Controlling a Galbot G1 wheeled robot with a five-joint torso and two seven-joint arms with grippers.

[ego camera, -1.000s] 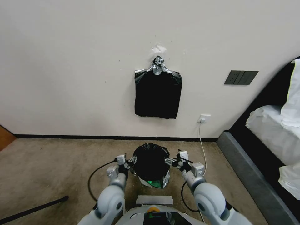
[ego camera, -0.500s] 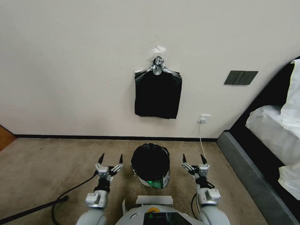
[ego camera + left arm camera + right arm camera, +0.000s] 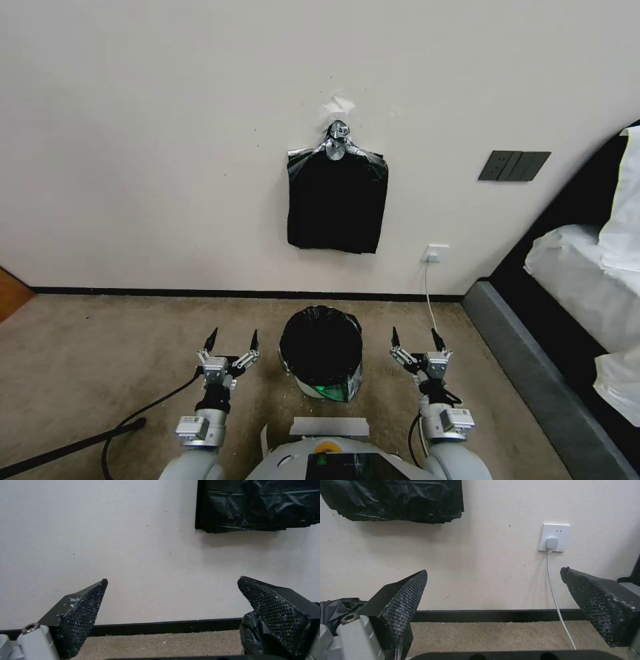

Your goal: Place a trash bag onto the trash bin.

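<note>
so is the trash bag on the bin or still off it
On it. The trash bag lines the trash bin, black plastic folded over the rim; both grippers, left and right, stand open beside it.

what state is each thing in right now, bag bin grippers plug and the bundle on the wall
trash bag: opened out, lining the bin, edge folded over the rim
trash bin: upright on the carpet, mouth covered by the bag
left gripper: open, empty, beside the bin
right gripper: open, empty, on the bin's other side
bundle of bags: hanging flat from a silver clip
plug: plugged into the wall socket
</note>
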